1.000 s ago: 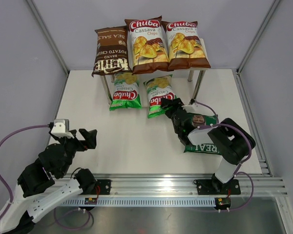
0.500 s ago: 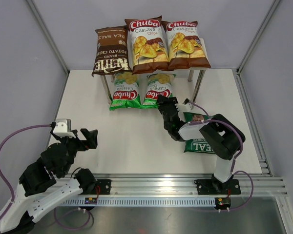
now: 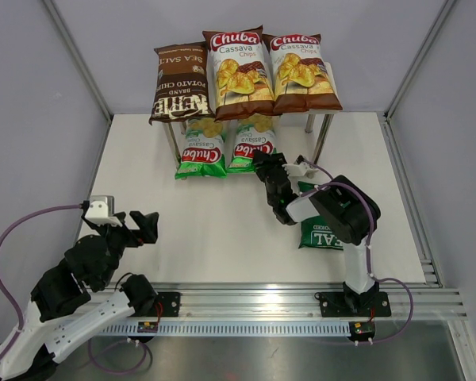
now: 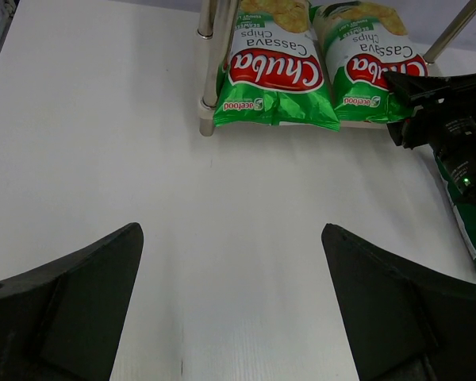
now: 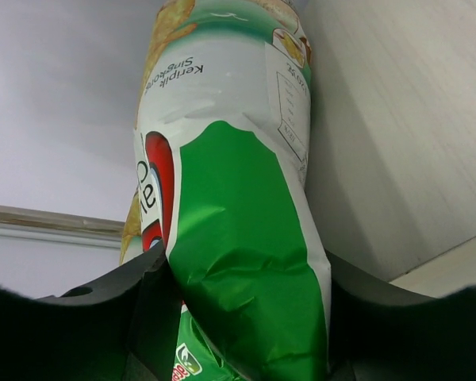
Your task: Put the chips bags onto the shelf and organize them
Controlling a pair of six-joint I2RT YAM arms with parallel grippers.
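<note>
The right end effector [image 3: 262, 163] is partly open around the bottom edge of the second light green bag [image 3: 252, 141]. That bag lies on the low board of the shelf [image 3: 320, 139], just beside the first light green bag [image 3: 202, 151]. Both poke out a little at the front. Up on the top board three bags lie in a row: the dark brown bag [image 3: 178, 83], the middle white-brown bag [image 3: 236, 75] and the right white-brown bag [image 3: 303, 73]. The dark green bag [image 3: 321, 234] lies flat on the table [image 3: 206, 230], partly hidden under the right arm. The left end effector [image 3: 145, 225] is wide open, holds nothing, and hangs over the table well apart from the shelf.
</note>
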